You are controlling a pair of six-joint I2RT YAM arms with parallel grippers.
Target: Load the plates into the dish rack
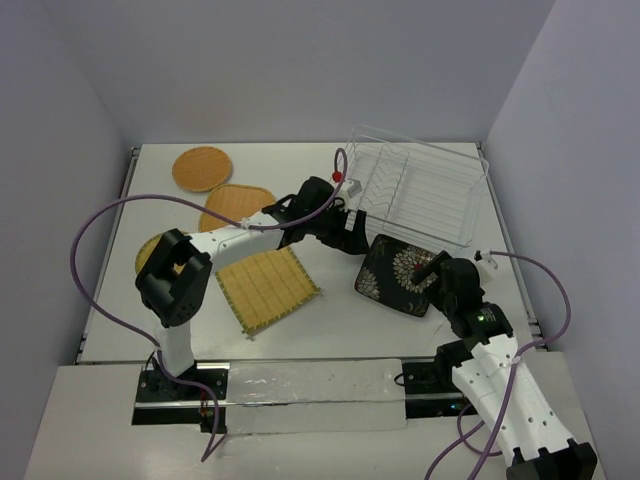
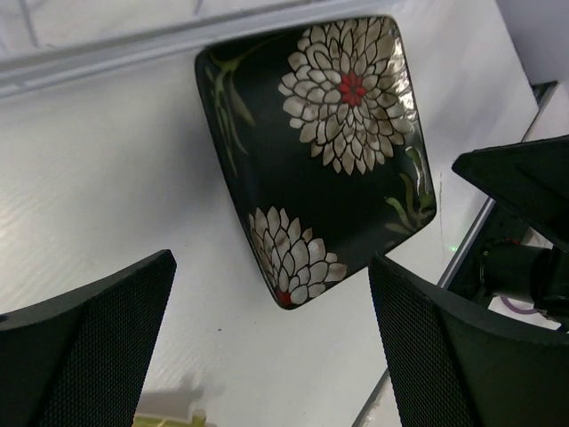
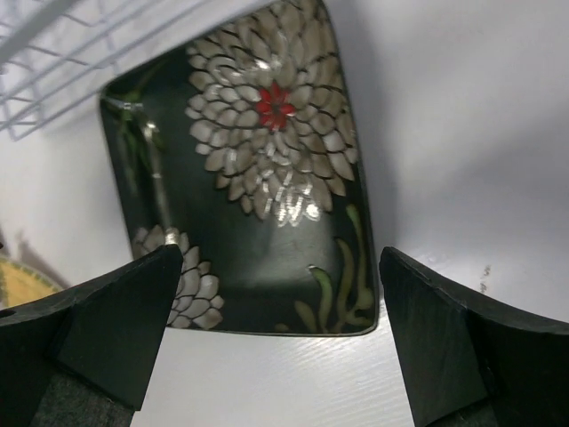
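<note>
The black square plate with white-red flowers lies flat on the table in front of the dish rack, which is empty. My left gripper is open and hovers just left of the plate; in the left wrist view the plate's near corner lies between the jaws and ahead. My right gripper is open over the plate's right edge; in the right wrist view the plate lies just ahead. The yellow woven square, orange rounded square, orange round and yellow round lie to the left.
The left arm reaches across over the orange rounded square and partly hides the yellow round plate. Purple cables loop over the left side and by the right arm. The rack's wires show at the top left of the right wrist view.
</note>
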